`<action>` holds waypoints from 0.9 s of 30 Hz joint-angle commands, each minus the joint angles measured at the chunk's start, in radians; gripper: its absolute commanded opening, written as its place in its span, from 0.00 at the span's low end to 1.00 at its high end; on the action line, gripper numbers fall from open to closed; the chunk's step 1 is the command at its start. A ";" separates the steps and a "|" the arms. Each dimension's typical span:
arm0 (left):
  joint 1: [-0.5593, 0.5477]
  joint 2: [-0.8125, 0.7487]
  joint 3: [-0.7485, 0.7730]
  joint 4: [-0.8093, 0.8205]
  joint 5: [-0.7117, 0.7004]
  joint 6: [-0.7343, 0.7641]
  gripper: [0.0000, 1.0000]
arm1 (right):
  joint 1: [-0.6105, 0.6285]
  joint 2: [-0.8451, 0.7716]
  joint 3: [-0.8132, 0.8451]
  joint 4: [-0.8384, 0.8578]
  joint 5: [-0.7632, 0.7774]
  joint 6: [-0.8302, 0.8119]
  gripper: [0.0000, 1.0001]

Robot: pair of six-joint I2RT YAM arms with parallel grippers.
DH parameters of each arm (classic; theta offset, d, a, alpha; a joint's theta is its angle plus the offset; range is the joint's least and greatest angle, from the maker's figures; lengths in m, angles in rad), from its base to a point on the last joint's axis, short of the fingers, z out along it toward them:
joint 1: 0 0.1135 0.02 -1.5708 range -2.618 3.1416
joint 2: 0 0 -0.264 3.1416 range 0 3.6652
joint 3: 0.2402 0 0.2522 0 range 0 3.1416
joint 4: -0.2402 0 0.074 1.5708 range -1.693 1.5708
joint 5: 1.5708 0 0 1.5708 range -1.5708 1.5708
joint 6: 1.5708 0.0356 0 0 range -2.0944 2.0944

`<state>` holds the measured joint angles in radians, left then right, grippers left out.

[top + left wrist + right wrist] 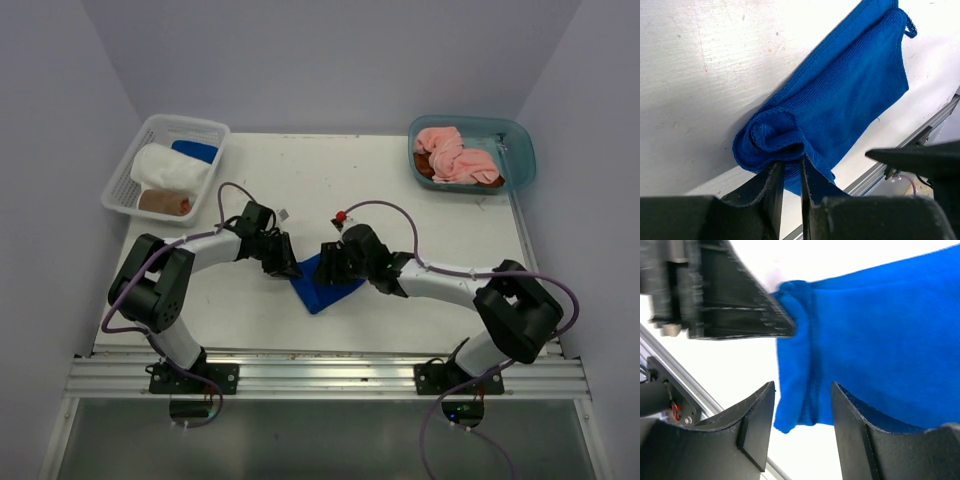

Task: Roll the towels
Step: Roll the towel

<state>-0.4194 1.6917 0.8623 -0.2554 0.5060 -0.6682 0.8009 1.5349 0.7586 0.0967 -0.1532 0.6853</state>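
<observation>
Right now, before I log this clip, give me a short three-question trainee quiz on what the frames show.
1. Multiple choice: which arm's gripper pinches the rolled end of the blue towel? A) left B) right C) neither
2. True or false: the pink towels lie in the teal tub.
3. Short answer: how do the jaws of the right gripper stand?

Key
1. A: the left gripper is closed on a fold at the roll.
2. True.
3. Open, one finger on either side of the towel's end.
</observation>
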 commanded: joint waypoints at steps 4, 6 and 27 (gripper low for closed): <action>-0.002 0.003 0.023 -0.010 -0.026 0.038 0.21 | 0.139 0.005 0.135 -0.121 0.110 -0.145 0.03; -0.002 0.002 0.023 -0.010 -0.026 0.035 0.21 | 0.182 0.034 0.165 -0.133 0.096 -0.185 0.00; -0.002 -0.003 0.037 -0.024 -0.029 0.041 0.21 | 0.207 0.019 0.102 -0.201 0.264 -0.086 0.00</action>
<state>-0.4194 1.6917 0.8730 -0.2718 0.5041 -0.6598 0.9981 1.6276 0.8547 -0.0658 0.0551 0.5827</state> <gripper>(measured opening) 0.208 0.008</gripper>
